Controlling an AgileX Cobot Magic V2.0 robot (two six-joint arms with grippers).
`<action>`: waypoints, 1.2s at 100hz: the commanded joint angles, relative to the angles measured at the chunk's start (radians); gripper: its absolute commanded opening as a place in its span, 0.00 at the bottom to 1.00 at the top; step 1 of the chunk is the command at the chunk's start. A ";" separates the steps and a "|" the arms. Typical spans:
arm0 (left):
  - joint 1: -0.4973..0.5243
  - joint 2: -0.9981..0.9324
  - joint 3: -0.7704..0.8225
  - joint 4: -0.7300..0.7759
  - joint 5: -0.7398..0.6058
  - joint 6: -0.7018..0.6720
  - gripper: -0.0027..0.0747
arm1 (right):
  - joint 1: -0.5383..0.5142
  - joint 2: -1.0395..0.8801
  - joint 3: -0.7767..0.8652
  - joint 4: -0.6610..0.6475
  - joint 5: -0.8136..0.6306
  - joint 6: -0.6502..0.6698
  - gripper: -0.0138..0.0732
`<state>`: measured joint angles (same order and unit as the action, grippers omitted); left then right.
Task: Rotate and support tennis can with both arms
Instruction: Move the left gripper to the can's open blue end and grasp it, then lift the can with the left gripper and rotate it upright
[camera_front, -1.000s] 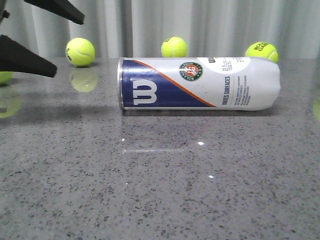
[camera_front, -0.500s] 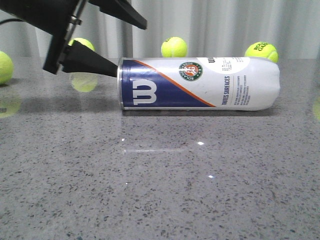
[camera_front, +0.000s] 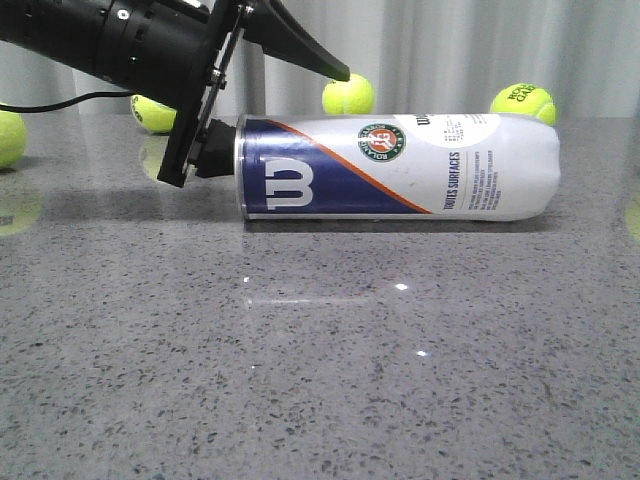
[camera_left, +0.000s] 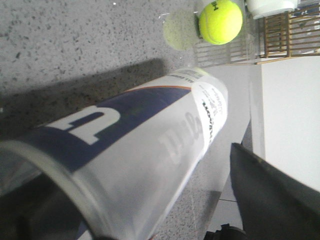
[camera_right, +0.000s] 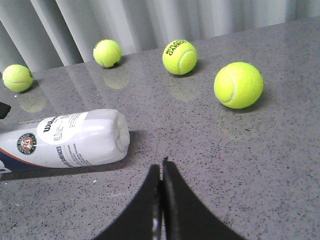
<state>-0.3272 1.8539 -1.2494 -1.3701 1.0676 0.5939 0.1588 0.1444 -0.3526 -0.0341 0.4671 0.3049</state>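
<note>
The tennis can (camera_front: 397, 166) lies along 9-to-3 on the bench (camera_front: 320, 380). The open left hand (camera_front: 262, 92) straddles its 9 o'clock rim. The right hand (camera_right: 161, 176), closed and empty, sits farther off.

This looks like a robot test room or lab, not a home. A wide speckled grey stone table (camera_front: 320, 380) fills the front view, closed off behind by a plain pale pleated curtain (camera_front: 440, 50). On the table lie only props: a tennis can (camera_front: 400, 166) and loose tennis balls (camera_right: 238, 85). The left wrist view shows a white panel (camera_left: 290, 115) and a wooden rack (camera_left: 280, 32) past the table's edge.
</note>
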 joint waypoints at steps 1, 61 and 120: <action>-0.007 -0.044 -0.030 -0.090 0.052 0.008 0.65 | -0.005 0.010 -0.025 -0.017 -0.086 -0.003 0.08; -0.007 -0.044 -0.030 -0.118 0.098 0.019 0.17 | -0.005 0.010 -0.025 -0.017 -0.086 -0.003 0.08; -0.007 -0.089 -0.030 -0.285 0.208 0.185 0.01 | -0.005 0.010 -0.025 -0.017 -0.086 -0.003 0.08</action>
<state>-0.3272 1.8469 -1.2494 -1.5696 1.1711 0.7680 0.1588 0.1444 -0.3526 -0.0343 0.4671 0.3049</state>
